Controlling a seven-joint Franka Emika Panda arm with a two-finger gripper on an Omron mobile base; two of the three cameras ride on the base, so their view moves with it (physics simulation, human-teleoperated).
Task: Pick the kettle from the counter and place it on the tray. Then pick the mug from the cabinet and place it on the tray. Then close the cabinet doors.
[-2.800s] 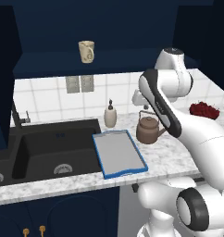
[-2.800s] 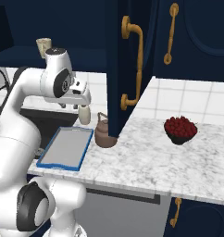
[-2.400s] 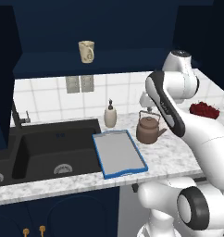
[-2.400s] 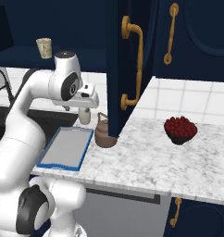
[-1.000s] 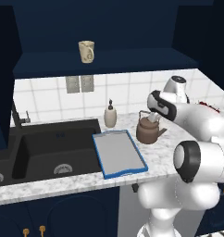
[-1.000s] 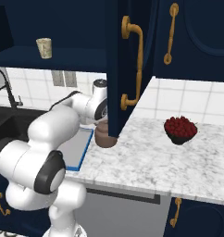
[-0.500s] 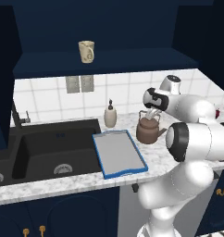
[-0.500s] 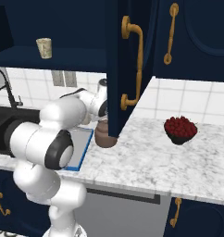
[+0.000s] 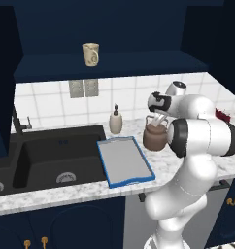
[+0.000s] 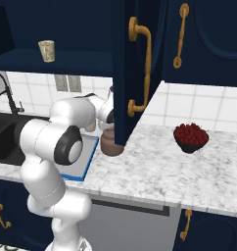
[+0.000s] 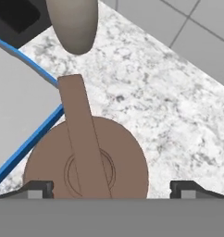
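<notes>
The brown kettle (image 9: 155,137) stands on the marble counter (image 9: 66,192) just right of the blue-rimmed grey tray (image 9: 104,163). My gripper (image 9: 158,119) hangs close above its arched handle. In the hand view the kettle (image 11: 127,162) lies right below, its handle (image 11: 79,125) running between my two fingertips (image 11: 37,187), which stand wide apart, so the gripper (image 11: 113,189) is open. The cream mug (image 9: 91,53) sits on the shelf of the open navy cabinet (image 9: 114,65). In the right base view, an open cabinet door (image 10: 121,59) hides part of the kettle (image 10: 110,146).
A cream soap dispenser (image 9: 115,121) stands behind the tray, close to the kettle's left. The black sink (image 9: 56,160) lies left of the tray. A bowl of red fruit (image 10: 190,137) sits on the counter to the right. The door's gold handle (image 10: 145,68) juts out near my arm.
My arm has folded down from a raised pose, bringing the hand low over the kettle's handle. The kettle, tray and mug have not moved.
</notes>
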